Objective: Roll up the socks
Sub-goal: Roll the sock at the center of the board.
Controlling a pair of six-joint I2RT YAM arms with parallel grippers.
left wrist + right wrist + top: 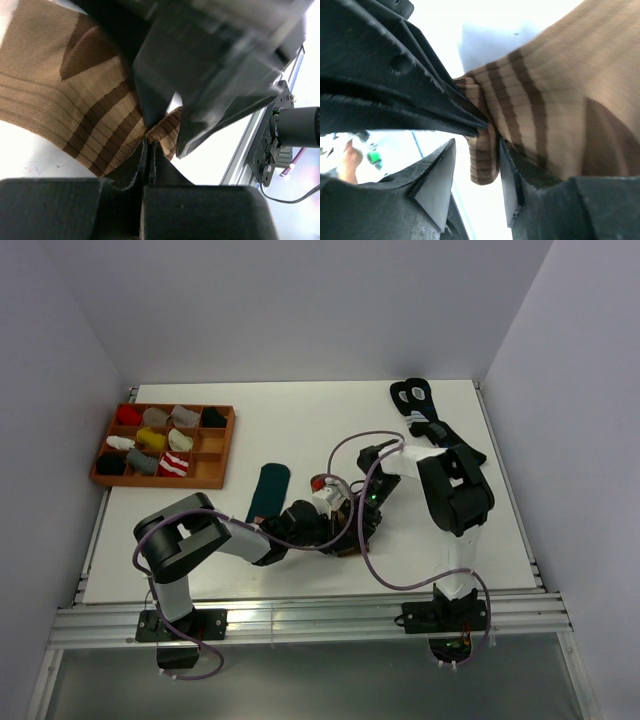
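Observation:
The brown sock with cream stripes [75, 100] fills the left wrist view. My left gripper [149, 142] is shut on a bunched edge of it. In the right wrist view the same sock [555, 100] hangs as a narrow fold between the fingers of my right gripper [477, 150]. Those jaws stand open, the fold resting against the right finger [512, 175] with a gap on the left side. In the top view the two grippers meet at the table's near middle, left gripper [335, 528], right gripper [360, 518], and they hide the sock. The dark green sock [268, 490] lies flat just left of them.
A wooden tray [215, 475] with several rolled socks in its compartments sits at the back left. Black socks with blue-and-white marks [415, 400] lie at the back right. The table's metal front rail [300, 615] runs in front of the grippers. Cables loop over both arms.

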